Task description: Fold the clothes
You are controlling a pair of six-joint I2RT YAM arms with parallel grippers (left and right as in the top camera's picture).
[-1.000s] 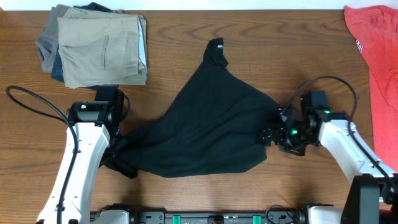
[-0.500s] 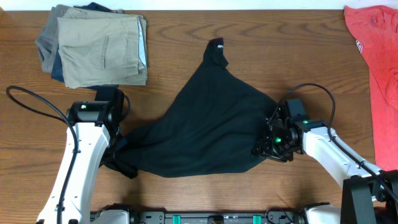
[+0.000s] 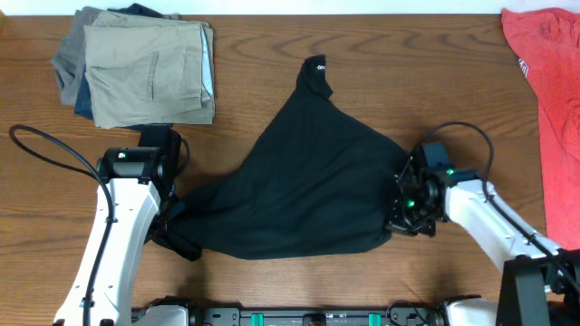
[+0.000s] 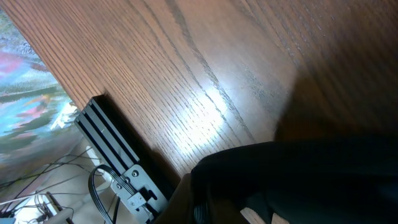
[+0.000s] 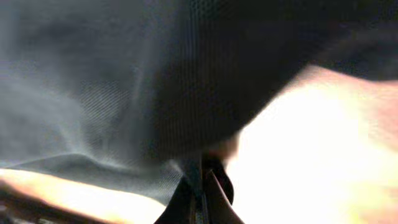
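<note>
Obs: white print (image 3: 314,65) at the top tip of the black garment (image 3: 308,195) too small to read; red shirt (image 3: 553,81) to its right cut by frame edge; left gripper (image 3: 172,226) tips buried under its lower-left corner; right gripper (image 5: 200,180) close-up of its fabric blurred.

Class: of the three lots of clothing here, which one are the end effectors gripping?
The black garment in the middle: the left end effector and right end effector are shut on its edges. The folded trousers and red shirt lie apart.
</note>
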